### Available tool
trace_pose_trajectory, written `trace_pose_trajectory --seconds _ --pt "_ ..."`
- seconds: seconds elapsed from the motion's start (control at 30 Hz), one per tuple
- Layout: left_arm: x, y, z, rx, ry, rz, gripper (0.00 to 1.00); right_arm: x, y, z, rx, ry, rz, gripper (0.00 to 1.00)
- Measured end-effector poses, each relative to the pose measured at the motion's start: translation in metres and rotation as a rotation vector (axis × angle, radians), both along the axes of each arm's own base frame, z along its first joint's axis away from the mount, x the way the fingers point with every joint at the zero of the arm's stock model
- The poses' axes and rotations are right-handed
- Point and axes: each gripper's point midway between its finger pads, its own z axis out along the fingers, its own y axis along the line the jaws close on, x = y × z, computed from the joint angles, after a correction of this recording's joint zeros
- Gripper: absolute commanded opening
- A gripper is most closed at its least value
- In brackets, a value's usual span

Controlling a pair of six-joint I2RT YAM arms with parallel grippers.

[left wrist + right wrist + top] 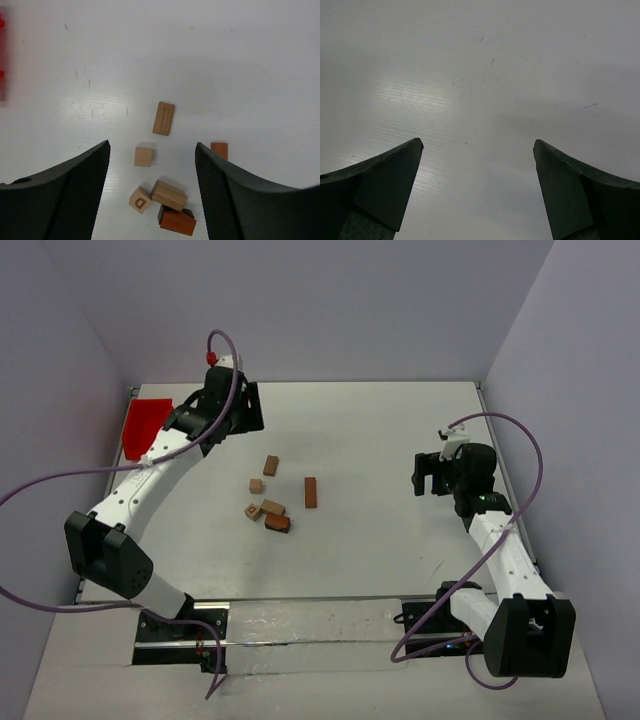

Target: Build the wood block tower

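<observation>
You are working over a white table (380,440), with the left gripper (250,408) hanging at the far left beside the red tray (145,425), its jaws standing apart with nothing between them. The right gripper (425,478) is waiting well off to the right, also spread wide and empty. No tower is standing yet: the wood blocks (270,502) are lying loose near the table's middle, between the two arms. By my judgement these are light, rigid, smooth-faced pieces, so they are likely sliding or tipping at any nudge. The long reddish-brown block (311,492) is lying apart from the rest, offering its two long flat sides for a pinch, while the lettered cube (140,199) is sitting crowded just beside another block, so you are wanting a square grip across opposite faces
</observation>
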Motion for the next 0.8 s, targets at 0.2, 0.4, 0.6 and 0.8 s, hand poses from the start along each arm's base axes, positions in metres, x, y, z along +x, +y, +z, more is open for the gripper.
trace_pose_trajectory --seconds 0.2,0.4,0.6,0.8 --pt "-0.022 0.018 -0.059 0.104 0.151 -0.045 0.74 -0.001 0.015 0.0 0.013 0.003 0.035 1.0" --pt "-0.024 0.057 -0.082 0.016 0.238 -0.074 0.75 -0.005 0.089 -0.003 -0.027 0.032 0.258 1.0" --pt "-0.04 0.062 -0.082 -0.092 0.256 -0.155 0.75 0.006 0.166 0.008 -0.085 0.053 0.458 0.91" --pt "-0.036 0.086 -0.066 -0.273 0.22 -0.166 0.75 0.024 0.259 0.028 -0.109 0.016 0.621 0.71"
